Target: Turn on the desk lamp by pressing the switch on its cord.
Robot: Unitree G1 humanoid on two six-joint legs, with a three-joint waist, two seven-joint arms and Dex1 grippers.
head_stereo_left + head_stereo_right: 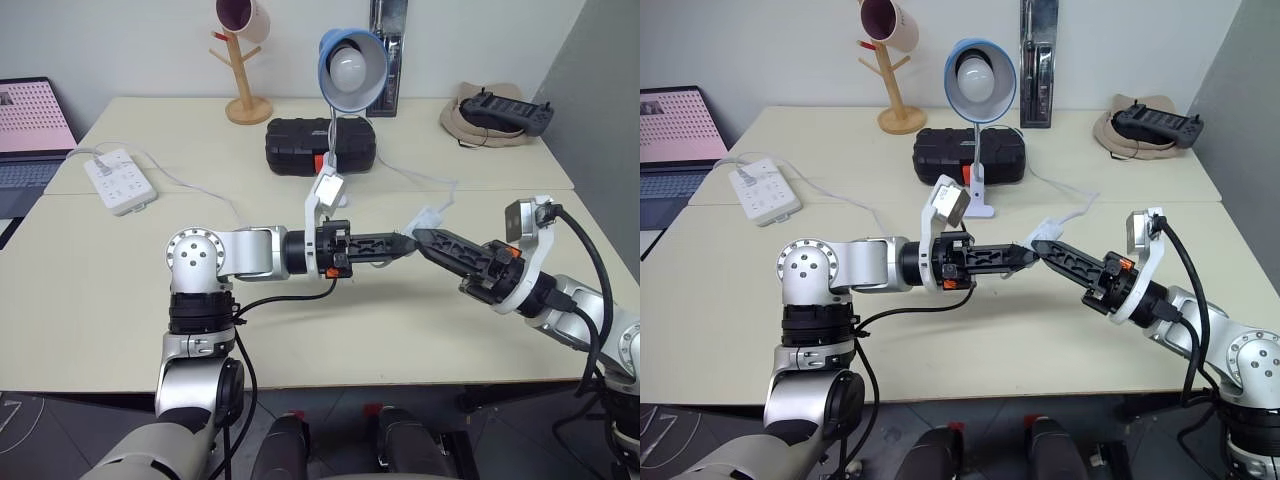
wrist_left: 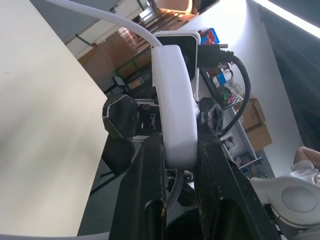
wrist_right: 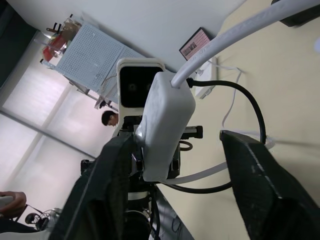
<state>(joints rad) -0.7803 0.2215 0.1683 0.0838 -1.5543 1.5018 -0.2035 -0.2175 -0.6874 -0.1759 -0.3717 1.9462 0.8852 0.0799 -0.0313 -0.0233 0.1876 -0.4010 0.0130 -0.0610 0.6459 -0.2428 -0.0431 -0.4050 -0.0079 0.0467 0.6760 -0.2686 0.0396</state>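
While left end effector [image 1: 405, 243] clamps switch [image 2: 175, 115] | right end effector [image 3: 172, 150] apart around it | above table [image 1: 120, 300] mid-span

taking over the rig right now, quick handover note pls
Left gripper: fingers shut on the switch, held above the table.
Right gripper: fingers open around the switch, one finger against it.
Desk lamp stands behind, by the black case; its cord runs to the switch.
Done: switch picked up and presented.
Left: press the switch; the bulb looks unlit.
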